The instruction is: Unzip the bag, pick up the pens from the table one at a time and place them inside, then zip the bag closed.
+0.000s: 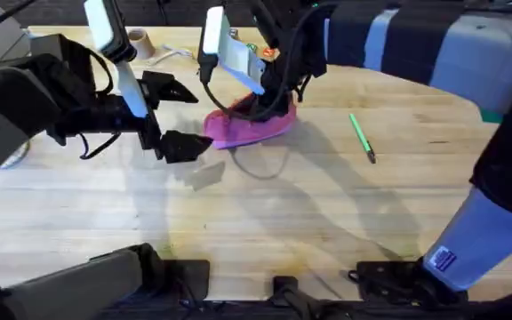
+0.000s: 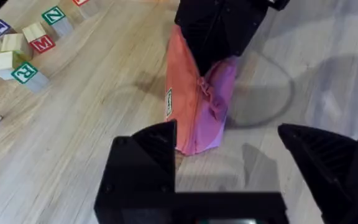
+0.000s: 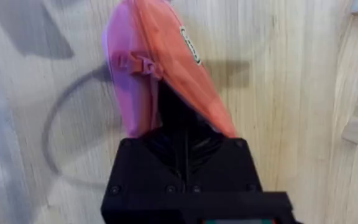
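Pink bag (image 1: 249, 127), wooden letter blocks (image 2: 25, 46) nearby

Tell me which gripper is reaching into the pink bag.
The right gripper: its fingers reach into the open mouth of the bag. The left gripper hangs open just short of its other end.

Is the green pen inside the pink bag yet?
No. The green pen lies on the table, apart from the pink bag.
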Robot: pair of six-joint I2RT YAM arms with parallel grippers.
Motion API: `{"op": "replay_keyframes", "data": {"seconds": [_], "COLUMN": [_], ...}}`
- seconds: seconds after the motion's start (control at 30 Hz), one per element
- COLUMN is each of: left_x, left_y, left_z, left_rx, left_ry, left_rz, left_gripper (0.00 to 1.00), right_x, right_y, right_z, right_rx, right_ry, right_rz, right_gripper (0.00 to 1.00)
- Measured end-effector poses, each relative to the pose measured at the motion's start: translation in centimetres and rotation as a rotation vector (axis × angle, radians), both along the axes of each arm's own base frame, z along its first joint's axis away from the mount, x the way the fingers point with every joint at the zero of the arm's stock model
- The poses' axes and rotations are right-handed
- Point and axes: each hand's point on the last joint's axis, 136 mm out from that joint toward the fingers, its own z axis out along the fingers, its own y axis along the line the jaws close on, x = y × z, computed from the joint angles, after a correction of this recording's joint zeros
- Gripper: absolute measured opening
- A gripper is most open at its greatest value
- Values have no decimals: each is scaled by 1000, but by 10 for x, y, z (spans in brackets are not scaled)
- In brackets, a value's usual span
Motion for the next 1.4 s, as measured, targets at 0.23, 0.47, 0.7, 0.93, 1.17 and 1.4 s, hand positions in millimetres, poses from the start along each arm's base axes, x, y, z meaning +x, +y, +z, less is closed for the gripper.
{"op": "replay_keyframes", "data": {"seconds": [0.23,0.47,0.7,0.93,1.17,1.4], "left_x": [0,0,0,0,0,0], "left_y": [0,0,0,0,0,0], "left_z": [0,0,0,0,0,0], "left_rx": [0,0,0,0,0,0], "left_ry": [0,0,0,0,0,0], "left_rz": [0,0,0,0,0,0], "left_gripper": [993,993,993,993,994,994], "right_x": [1,1,-2,-8,-24,-38], "right_y": [0,-1,-3,-7,-17,-29], "right_z": [0,0,-1,0,31,75], "right_rx": [0,0,-11,-16,-11,23], "right_ry": [-2,-4,13,54,61,19], "right_rz": [0,1,1,-50,-67,-76], "right_gripper": [927,997,998,997,997,997]}}
